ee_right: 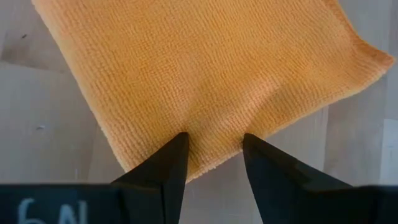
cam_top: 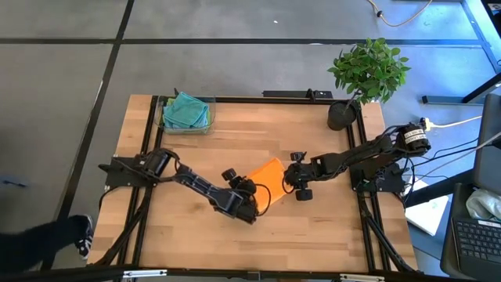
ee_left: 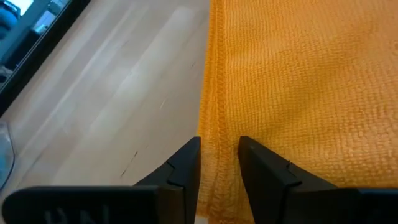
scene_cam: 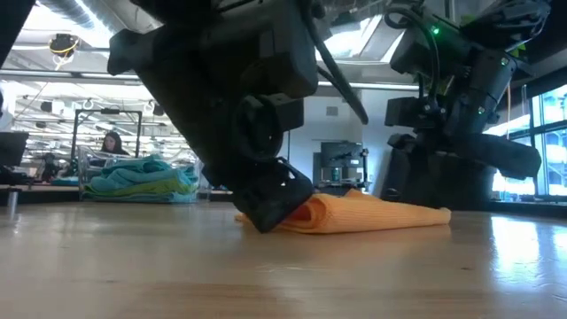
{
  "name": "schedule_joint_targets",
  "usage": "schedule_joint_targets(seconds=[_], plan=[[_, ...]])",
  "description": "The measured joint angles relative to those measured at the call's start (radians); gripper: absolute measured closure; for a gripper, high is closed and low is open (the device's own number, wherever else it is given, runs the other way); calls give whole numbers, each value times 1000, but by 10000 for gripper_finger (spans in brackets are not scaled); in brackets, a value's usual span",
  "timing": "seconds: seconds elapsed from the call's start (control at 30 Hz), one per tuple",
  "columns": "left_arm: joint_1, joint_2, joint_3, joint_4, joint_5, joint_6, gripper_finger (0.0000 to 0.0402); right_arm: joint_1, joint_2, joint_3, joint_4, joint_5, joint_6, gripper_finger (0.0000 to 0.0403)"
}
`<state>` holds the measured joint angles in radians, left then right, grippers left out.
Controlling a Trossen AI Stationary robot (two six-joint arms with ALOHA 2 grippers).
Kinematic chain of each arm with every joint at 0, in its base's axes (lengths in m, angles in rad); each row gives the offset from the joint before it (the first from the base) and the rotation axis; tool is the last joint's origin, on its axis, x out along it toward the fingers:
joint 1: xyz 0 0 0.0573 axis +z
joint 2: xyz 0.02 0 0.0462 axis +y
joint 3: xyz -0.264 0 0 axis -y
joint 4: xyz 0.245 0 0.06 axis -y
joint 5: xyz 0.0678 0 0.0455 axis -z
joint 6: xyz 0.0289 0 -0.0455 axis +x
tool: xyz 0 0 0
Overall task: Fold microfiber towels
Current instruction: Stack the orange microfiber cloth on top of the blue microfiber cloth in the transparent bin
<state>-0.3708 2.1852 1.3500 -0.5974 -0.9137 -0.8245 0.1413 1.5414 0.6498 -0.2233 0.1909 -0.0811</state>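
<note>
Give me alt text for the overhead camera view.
Two dark robot arms meet at an orange towel in the middle of a wooden table, the left gripper and right gripper at opposite edges. More towels sit piled at a far corner.

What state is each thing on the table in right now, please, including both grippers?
Orange towel: folded, lying on the table mid-table, with a part-open gripper at each of two edges.
Left gripper: part open around the orange towel's hemmed edge.
Right gripper: part open at the orange towel's opposite edge.
Pile of towels: teal and blue on top, heaped in a clear bin at the far left corner.
Potted plant: upright at the far right corner.
</note>
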Motion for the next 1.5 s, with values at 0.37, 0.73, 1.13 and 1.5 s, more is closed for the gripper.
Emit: schedule_joint_targets(seconds=[0.37, 0.73, 1.13, 1.5], plan=[[-52, 8, 142, -67, -15, 81, 299, 93, -105, 45, -5, 74, -66, 244], [-126, 8, 241, -254, -31, 17, 299, 323, -97, -8, 179, 87, -135, 244], [-148, 6, 421, 115, 195, 465, 298, 368, 10, -16, 112, 341, -108, 244], [-18, 120, 420, 251, 274, 698, 296, 560, -171, -15, -214, 416, 232, 244]])
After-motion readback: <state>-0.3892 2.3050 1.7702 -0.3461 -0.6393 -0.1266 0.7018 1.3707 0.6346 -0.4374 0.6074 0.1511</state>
